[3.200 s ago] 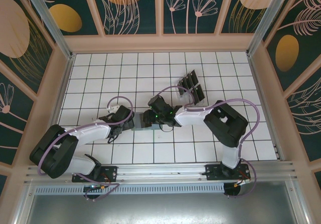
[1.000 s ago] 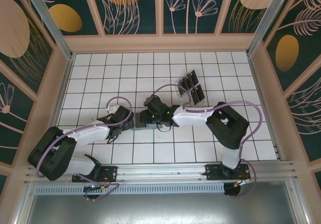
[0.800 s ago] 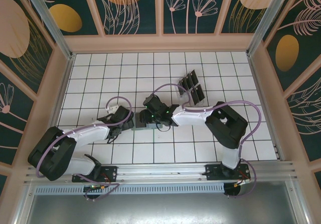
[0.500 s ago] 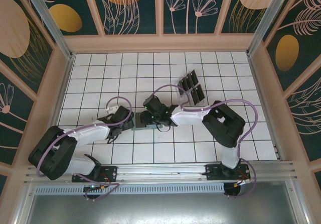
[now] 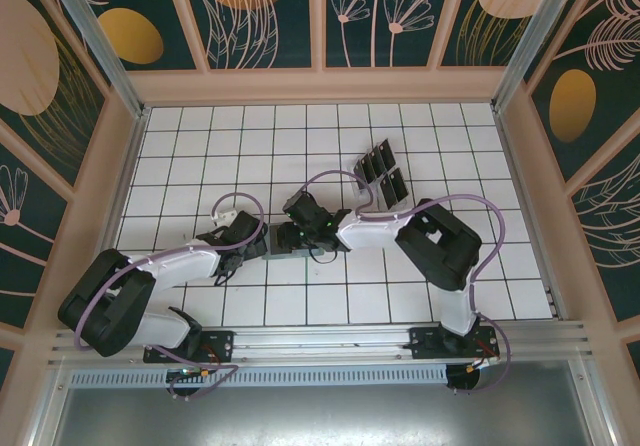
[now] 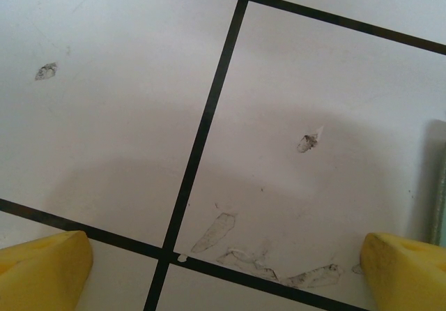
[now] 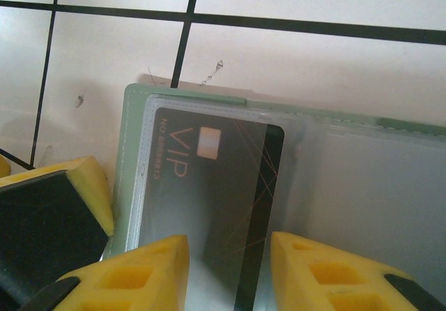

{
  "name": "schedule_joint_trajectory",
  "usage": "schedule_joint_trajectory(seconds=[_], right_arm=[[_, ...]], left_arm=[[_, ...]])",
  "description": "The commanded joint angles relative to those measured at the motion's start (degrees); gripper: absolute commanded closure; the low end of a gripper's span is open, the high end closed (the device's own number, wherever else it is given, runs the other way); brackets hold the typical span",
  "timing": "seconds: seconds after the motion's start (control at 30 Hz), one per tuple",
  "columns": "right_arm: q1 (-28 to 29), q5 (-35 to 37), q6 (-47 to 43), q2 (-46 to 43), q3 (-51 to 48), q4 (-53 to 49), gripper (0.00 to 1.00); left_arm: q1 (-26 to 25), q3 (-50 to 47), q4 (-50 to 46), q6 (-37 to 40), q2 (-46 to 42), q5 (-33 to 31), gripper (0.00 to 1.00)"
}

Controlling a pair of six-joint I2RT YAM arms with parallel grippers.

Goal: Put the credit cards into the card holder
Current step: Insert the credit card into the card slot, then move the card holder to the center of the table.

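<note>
Now my right jaws hang partly apart, gripping nothing, just above the black credit card (image 7: 209, 185) lying flat in the green card holder (image 7: 131, 150) on the worktop (image 7: 313, 60). My left jaws stand wide open and empty, just beside the holder's edge. The other cards (image 5: 382, 173) sit well apart.

Item 1: tabletop (image 5: 200, 146), white square tiles with black grid lines, enclosed on 3 sides. Scuffs noted in the left wrist view: 1 grey mark (image 6: 306, 142) at centre, 1 smaller mark (image 6: 46, 70) at 10 o'clock, smears (image 6: 265, 262) at 6 o'clock.
Item 2: wall panels (image 5: 265, 36), dark teal, printed with pale plant outlines and orange and peach discs; at 9, 12 and 3 o'clock.
Item 3: pale wooden frame (image 5: 320, 84) around the panels.
Item 4: aluminium rail (image 5: 320, 338) across 6 o'clock, with a grey metal sheet (image 5: 320, 416) beyond it.
</note>
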Motion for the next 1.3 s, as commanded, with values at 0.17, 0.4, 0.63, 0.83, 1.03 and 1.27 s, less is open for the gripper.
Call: schedule_joint_trajectory(seconds=[0.17,0.4,0.63,0.83,1.03,1.27], right_arm=[[-0.06,-1.74,-0.06,2.01,2.78,0.52,0.65],[0.92,-2.63,0.24,2.17,4.49,0.15,0.65],[0.95,-2.04,0.28,0.52,3.65,0.21,0.61],[0.4,-0.46,0.15,-2.72,0.77,0.07,0.56],[-0.7,0.57,0.59,-5.59,-4.66,1.58,0.56],[-2.07,1.79,1.55,-8.43,-11.23,3.09,0.56]], left_arm=[[0.31,-0.54,1.17,0.02,1.81,2.34,0.01],[0.32,-0.56,1.82,0.29,2.23,2.95,0.01],[0.27,-0.65,1.73,0.02,2.01,2.97,0.01],[0.28,0.0,0.23,-0.33,1.07,2.16,0.01],[0.28,1.47,-2.07,-0.19,-0.22,0.73,0.01],[0.28,3.51,-3.23,0.02,0.36,-0.28,0.01]])
